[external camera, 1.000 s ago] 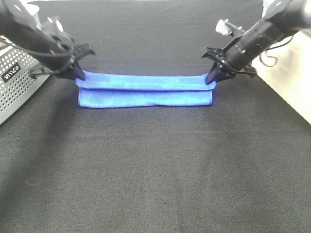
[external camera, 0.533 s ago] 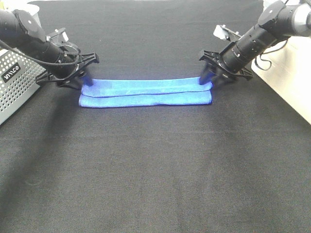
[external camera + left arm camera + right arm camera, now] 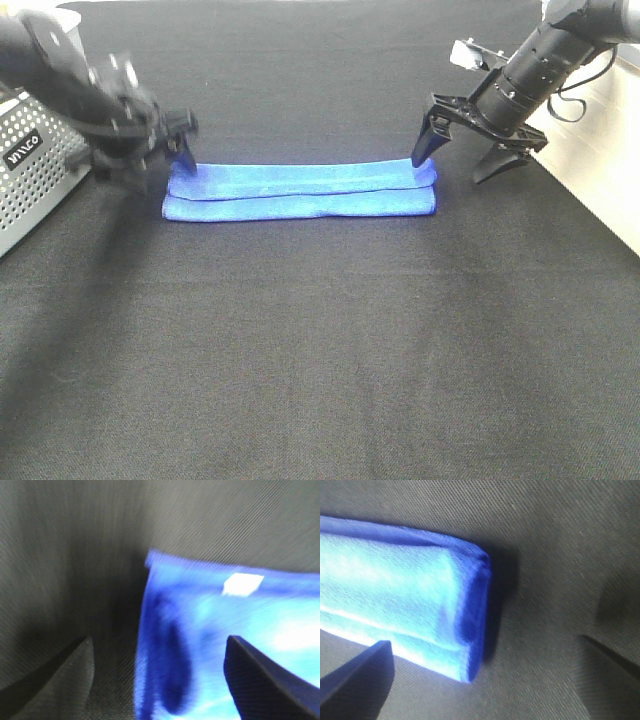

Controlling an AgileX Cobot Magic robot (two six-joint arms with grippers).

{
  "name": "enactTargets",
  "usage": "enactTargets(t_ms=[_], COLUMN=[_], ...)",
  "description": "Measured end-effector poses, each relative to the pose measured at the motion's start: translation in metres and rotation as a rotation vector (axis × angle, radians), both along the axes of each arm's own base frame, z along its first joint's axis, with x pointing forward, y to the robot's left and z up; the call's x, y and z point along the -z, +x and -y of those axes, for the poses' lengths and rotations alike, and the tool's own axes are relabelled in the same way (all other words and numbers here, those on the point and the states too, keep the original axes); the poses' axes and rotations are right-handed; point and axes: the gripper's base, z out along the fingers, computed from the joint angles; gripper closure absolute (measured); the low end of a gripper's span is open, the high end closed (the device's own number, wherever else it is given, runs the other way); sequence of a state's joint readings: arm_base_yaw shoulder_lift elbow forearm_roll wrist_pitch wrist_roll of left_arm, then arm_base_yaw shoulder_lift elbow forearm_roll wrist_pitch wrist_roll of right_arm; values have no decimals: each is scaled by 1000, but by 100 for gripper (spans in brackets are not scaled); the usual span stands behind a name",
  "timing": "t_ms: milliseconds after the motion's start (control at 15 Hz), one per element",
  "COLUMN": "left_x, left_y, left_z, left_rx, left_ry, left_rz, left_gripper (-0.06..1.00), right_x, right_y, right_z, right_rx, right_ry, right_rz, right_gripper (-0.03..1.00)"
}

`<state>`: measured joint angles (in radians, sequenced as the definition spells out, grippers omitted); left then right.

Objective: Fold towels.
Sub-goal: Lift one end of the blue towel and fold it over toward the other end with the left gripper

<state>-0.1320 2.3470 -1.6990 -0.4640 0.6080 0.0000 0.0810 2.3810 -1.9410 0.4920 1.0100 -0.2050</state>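
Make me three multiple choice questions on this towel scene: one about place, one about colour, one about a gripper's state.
1. Where does the towel lie?
A) flat on the black table
B) in a sink
C) hanging in the air
2. What colour is the towel?
A) red
B) green
C) blue
3. How is the right gripper?
A) shut on the towel
B) open, holding nothing
C) shut and empty
Answers: 1 A, it lies folded in a long strip on the table; 2 C, it is bright blue in every view; 3 B, its fingers stand spread beside the towel's end.
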Motion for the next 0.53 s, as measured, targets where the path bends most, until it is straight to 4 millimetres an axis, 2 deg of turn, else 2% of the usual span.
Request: enactTargets(t_ms=[267, 400, 533], left_x=[8, 12, 15], left_y=[3, 5, 5], left_z=[13, 19, 21], left_rx=[-2, -15, -17], left_ry=[-45, -66, -67], left_rz=[16, 22, 20], left_gripper=[25, 40, 65], right_x=[0, 0, 0], right_y=[0, 0, 0], right_z=[0, 0, 0], right_rx=[-1, 2, 2], right_ry=[1, 1, 1], right_rz=[-4, -5, -5], right_gripper=[7, 7, 7])
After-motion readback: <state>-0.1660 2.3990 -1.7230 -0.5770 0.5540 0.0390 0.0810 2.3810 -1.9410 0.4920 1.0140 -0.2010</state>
